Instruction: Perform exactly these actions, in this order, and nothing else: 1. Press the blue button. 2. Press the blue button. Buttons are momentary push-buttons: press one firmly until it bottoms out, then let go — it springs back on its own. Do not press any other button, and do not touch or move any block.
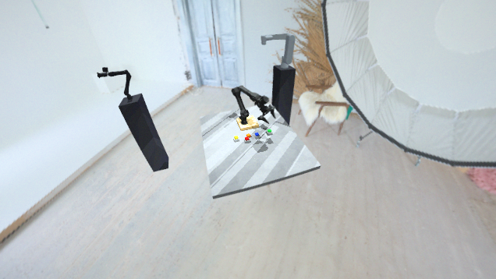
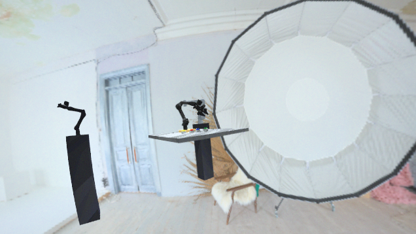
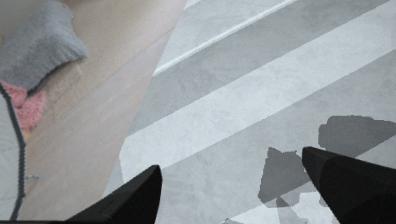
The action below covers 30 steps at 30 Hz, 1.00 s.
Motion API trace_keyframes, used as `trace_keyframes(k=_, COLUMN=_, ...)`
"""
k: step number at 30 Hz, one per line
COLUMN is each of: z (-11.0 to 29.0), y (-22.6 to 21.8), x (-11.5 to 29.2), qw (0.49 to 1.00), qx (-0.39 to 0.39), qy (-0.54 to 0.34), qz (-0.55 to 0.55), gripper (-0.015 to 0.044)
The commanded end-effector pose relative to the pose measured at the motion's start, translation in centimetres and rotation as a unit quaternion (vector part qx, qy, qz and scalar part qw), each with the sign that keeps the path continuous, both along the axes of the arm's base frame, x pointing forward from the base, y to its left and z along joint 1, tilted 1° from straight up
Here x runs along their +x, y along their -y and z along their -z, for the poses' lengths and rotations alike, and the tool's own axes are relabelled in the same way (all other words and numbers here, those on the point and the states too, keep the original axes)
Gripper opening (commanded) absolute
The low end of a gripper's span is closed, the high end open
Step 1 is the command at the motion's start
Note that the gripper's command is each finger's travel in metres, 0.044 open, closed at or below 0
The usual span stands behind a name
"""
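Top view: the arm (image 1: pixel 242 102) stands on a tan base plate (image 1: pixel 254 125) near the upper edge of the grey striped tabletop (image 1: pixel 273 164), just above frame centre. Its gripper (image 1: pixel 267 115) hangs above the tabletop to the right of the base, fingers spread wide with nothing between them. Below the base lies a short row of small buttons: yellow (image 1: pixel 235 137), red (image 1: pixel 246 138), orange (image 1: pixel 249 135), the blue button (image 1: pixel 256 134) and green (image 1: pixel 269 131). The blue button lies below and slightly left of the gripper, apart from it; at this size its exact height under the fingers appears uncertain.

Wrist view: two dark fingers enter from the lower corners, well apart, over grey and pale stripes; their shadow (image 3: pixel 350 132) falls at lower right. No button shows here.

Exterior view: the gripper (image 2: pixel 202 111) hangs above the row.
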<state>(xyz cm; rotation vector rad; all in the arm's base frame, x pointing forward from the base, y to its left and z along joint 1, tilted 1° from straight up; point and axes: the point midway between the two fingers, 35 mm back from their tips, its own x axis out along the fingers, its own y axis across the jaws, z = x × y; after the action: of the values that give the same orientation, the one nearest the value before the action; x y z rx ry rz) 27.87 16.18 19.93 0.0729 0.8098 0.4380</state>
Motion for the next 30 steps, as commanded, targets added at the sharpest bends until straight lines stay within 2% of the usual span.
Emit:
trace_keyframes(k=1, z=5.2, y=6.4, x=-1.9, qw=0.968, qx=-0.109, qy=-0.206, qz=0.093, gripper=0.04)
trace_keyframes(k=6, z=6.7, y=10.2, x=-4.7, qw=0.915, qx=-0.166, qy=-0.34, qz=0.139, gripper=0.04)
trace_keyframes(k=17, z=6.7, y=10.4, x=-4.9, qw=0.911, qx=-0.169, qy=-0.348, qz=0.142, gripper=0.04)
trace_keyframes(k=19, z=7.5, y=10.4, x=-4.8, qw=0.911, qx=-0.169, qy=-0.348, qz=0.142, gripper=0.0348)
trace_keyframes(k=24, z=12.7, y=10.4, x=-4.8, qw=0.911, qx=-0.169, qy=-0.348, qz=0.142, gripper=0.0216)
trace_keyframes(k=30, z=12.9, y=10.4, x=-4.8, qw=0.911, qx=-0.169, qy=-0.348, qz=0.142, gripper=0.0059)
